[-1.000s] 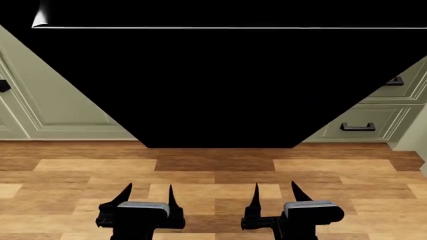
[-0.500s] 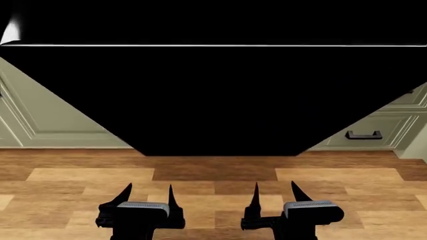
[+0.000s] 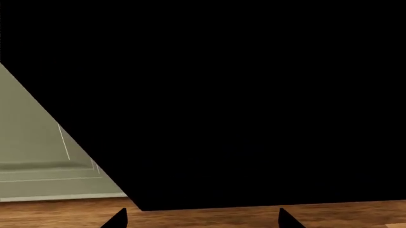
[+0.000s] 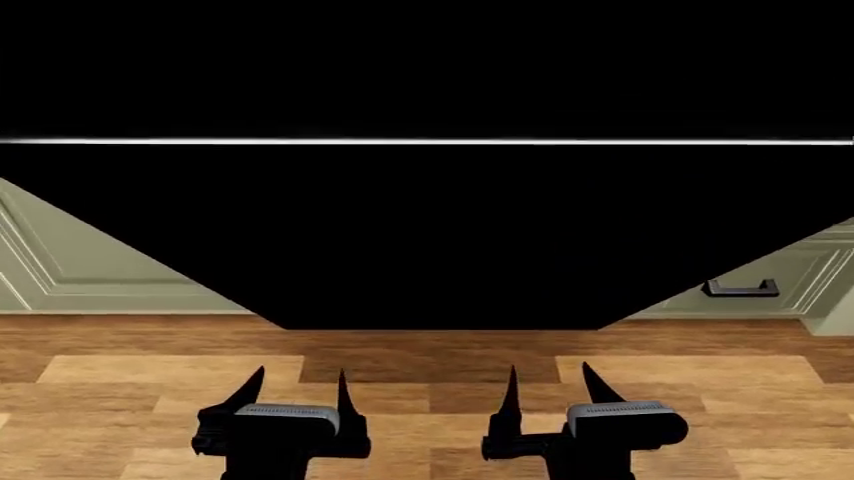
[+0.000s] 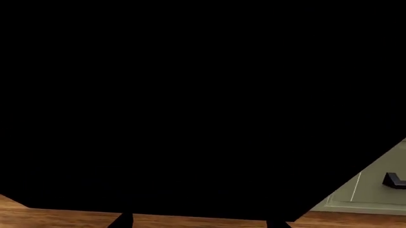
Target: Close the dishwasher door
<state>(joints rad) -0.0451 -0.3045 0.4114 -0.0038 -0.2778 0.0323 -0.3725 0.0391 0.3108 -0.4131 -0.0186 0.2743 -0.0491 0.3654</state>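
Dishwasher door (image 4: 427,230) — edges cut off

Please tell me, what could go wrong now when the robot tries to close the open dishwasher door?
The dishwasher door hangs open over the floor and fills both wrist views, so aiming by them is hard. The left gripper and right gripper sit low, open and empty; going forward, their thin fingers may slide under the door. A push near one side could also swing an arm against the drawer handle.

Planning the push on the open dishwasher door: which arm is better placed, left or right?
Neither clearly. In the head view the left pincer and right pincer are both open, level, and set evenly either side of the centre of the dishwasher door, neither touching it. Each wrist view shows mostly black panel. Probably use both.
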